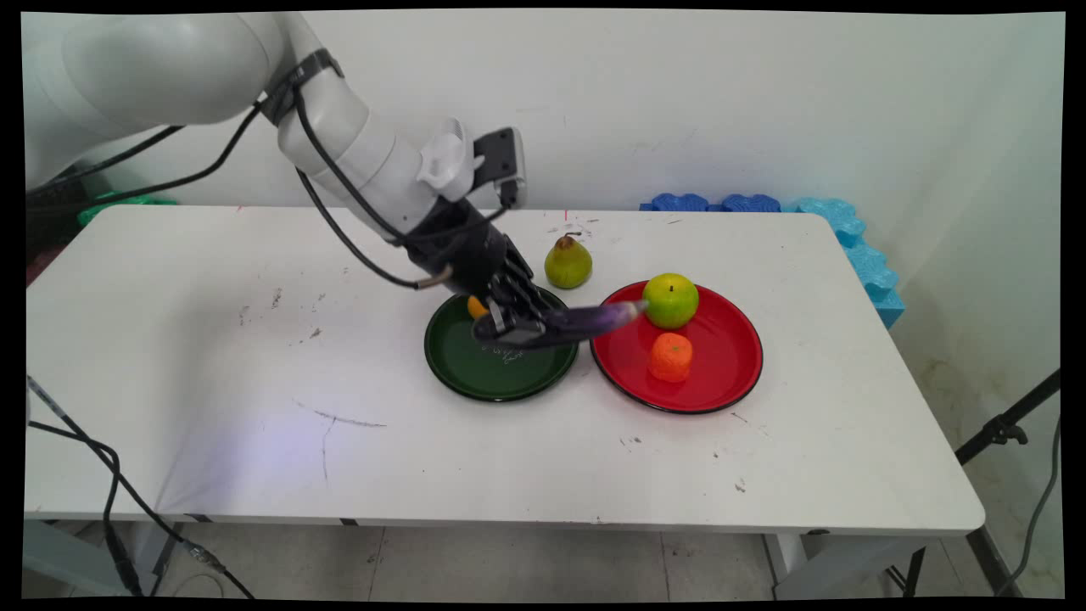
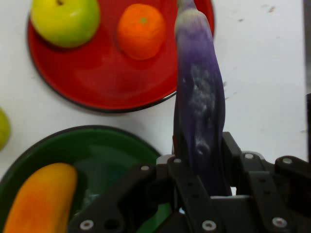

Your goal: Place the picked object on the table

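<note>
Fingers [image 2: 228, 160] pinch the thick end of a purple eggplant [image 1: 585, 322], so it juts out level above the gap between the green plate [image 1: 496, 382] and red plate [image 1: 721, 373]. An apple [image 1: 670, 299] and orange [image 1: 671, 356] sit on the red plate; a pear [image 1: 568, 262] stands behind on the desk [image 1: 254, 382].

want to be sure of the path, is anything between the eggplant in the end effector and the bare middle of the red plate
Nothing visible blocks it. The end effector holds the eggplant over the green plate. On the red plate, the apple sits at the far side and the orange nearer, both close beside the tip.
</note>
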Tool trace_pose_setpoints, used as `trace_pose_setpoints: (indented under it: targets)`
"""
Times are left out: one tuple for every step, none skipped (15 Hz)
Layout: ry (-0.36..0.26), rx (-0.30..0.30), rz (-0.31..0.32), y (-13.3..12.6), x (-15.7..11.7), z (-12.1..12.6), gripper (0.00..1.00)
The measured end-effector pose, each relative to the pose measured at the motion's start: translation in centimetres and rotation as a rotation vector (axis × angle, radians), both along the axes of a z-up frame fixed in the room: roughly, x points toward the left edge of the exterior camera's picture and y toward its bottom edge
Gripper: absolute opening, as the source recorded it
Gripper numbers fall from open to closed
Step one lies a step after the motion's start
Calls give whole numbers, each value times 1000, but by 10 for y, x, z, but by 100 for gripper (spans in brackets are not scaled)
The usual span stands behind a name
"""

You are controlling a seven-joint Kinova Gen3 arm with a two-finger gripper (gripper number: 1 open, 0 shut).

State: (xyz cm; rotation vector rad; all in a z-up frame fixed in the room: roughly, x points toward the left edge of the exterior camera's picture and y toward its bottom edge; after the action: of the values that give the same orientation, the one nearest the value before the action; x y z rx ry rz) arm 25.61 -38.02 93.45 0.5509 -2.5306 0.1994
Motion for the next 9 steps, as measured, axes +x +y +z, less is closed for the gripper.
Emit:
trace_pose_setpoints:
  targets:
    - [2, 7, -2, 7, -5, -2, 0]
    - [2, 14, -4, 12, -9, -4, 0]
    - [1, 21, -7, 18, -13, -8, 0]
    - [0, 29, -11, 24, -18, -13, 0]
    - [-2, 35, -13, 29, -21, -18, 0]
    - [-4, 42, -16, 35, -26, -25, 0]
    - [-5, 49, -17, 40, -30, -33, 0]
    - [-5, 53, -17, 43, -33, -38, 0]
    - [-7, 57, -17, 45, -36, -44, 0]
